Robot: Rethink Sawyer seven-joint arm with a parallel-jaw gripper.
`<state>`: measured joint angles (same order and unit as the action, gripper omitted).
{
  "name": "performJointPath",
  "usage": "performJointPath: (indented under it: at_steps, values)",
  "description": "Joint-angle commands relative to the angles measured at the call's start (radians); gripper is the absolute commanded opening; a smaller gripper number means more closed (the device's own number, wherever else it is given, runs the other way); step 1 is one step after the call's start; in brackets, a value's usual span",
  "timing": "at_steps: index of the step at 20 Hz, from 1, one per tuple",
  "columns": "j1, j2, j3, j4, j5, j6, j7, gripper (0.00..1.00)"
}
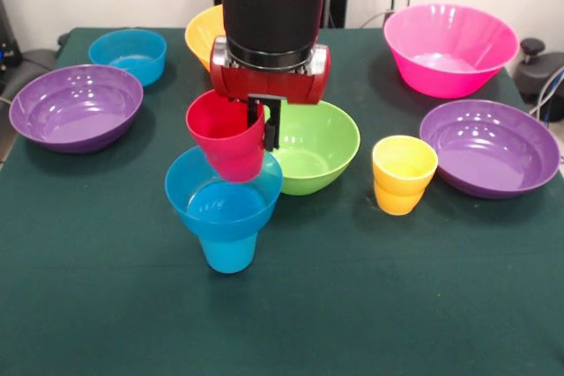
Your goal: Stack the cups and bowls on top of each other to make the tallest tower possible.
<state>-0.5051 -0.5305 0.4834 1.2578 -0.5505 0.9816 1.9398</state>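
One red cup point(226, 140), pinched by its rim in my closed gripper point(264, 125), hangs tilted over the small blue bowl point(223, 197) atop the blue cup point(227, 251), positioned for nesting onto the tower.

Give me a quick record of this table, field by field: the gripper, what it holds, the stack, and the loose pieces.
gripper: gripper shut on the red cup's rim
held: red cup, tilted, above the stack
stack: small blue bowl seated on the blue cup
loose cup: yellow cup, upright
loose bowls: green bowl, pink bowl, two purple bowls, second blue bowl, orange bowl partly hidden
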Motion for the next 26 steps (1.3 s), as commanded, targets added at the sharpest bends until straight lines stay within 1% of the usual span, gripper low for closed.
performJointPath:
  at_steps: [1, 9, 18, 26]
  values:
    - [0.032, 0.019, -0.051, -0.009, -0.009, -0.063, 0.079, 0.0]
    - [0.039, 0.033, -0.066, -0.011, -0.009, -0.092, 0.078, 0.0]
    - [0.041, 0.034, -0.075, -0.036, 0.0, -0.084, 0.055, 0.0]
    - [0.041, 0.041, -0.072, -0.048, -0.003, -0.099, 0.045, 0.0]
